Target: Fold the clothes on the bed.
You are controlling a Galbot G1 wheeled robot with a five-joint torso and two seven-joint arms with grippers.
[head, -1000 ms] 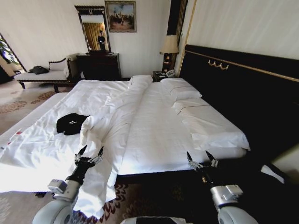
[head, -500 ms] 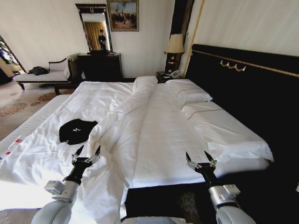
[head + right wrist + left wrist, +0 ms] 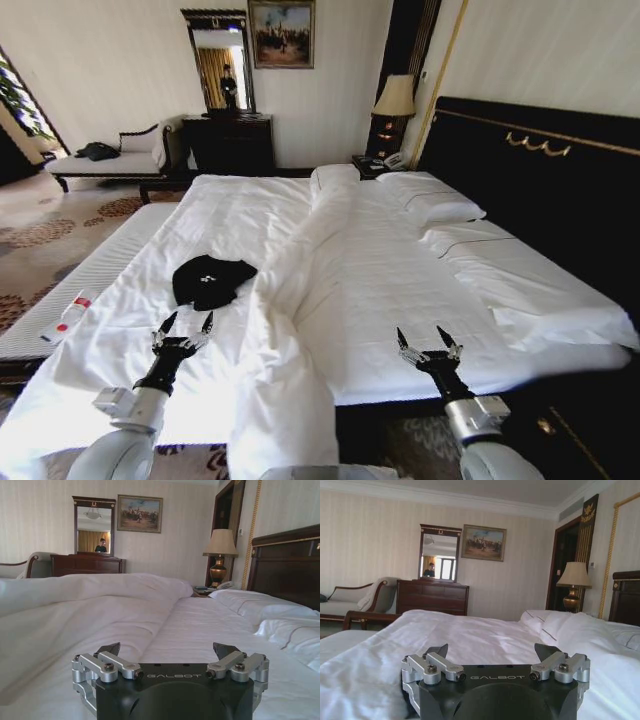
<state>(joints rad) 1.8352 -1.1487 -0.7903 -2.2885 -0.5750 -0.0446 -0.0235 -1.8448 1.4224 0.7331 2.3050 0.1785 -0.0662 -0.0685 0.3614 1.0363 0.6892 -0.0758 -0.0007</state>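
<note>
One T-shirt beyond left hand

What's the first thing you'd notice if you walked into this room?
The big white bed with its tall dark headboard, and the crumpled black T-shirt lying on the duvet. Two robot hands hover open over the bed's near edge: the left hand just short of the shirt, the right hand farther off.

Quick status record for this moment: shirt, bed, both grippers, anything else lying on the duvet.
shirt: black T-shirt, crumpled in a heap, not folded
bed: white duvet, a raised ridge of cloth running down its middle; shirt lies on the robot's left of the ridge
left gripper: open, empty, over the duvet, short of the shirt
right gripper: open, empty, over the near edge of the bed
other: small red and white item at the duvet's left edge
</note>
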